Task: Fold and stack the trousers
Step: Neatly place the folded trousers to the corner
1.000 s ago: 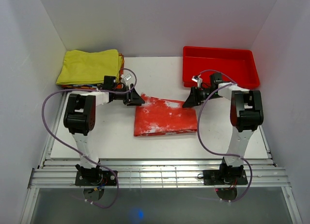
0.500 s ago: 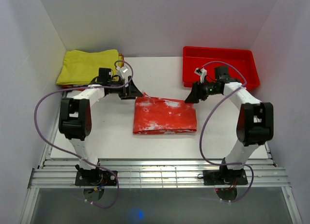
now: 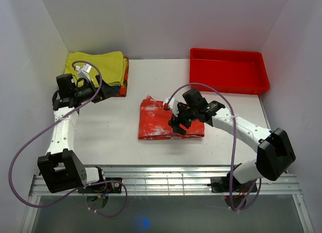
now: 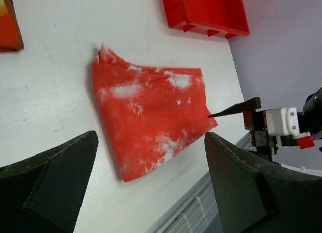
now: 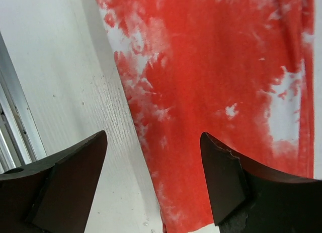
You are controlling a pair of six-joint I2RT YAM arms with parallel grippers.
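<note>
While the trousers [image 3: 153,123] lie folded into a flat oblong at the middle of the desk [image 3: 110,137], neither arm has hold of them. Long axis of the bundle runs left to right, roughly parallel to the near edge; one rumpled corner sticks up at its far-left end. Right gripper [image 3: 176,126] hangs directly over the bundle's middle, toward its near side. Jaws are spread wide, and in the wrist view one finger is above bare desk, the other above cloth, with the cloth's edge running between them. Contact with the fabric: cannot tell, though it looks clear of it. Left gripper [image 3: 104,91] is well apart from the trousers, out near the left edge just beside the yellow folded pile [image 3: 95,67] in the far-left corner. Its jaws are also wide and empty, pointing back across the desk at the bundle. Red tray [image 3: 226,69] sits in the far-right corner. Judgement: the right arm is far nearer, so any next grasp falls to it, taken on the near long edge, with the carry heading leftward to the pile.
</note>
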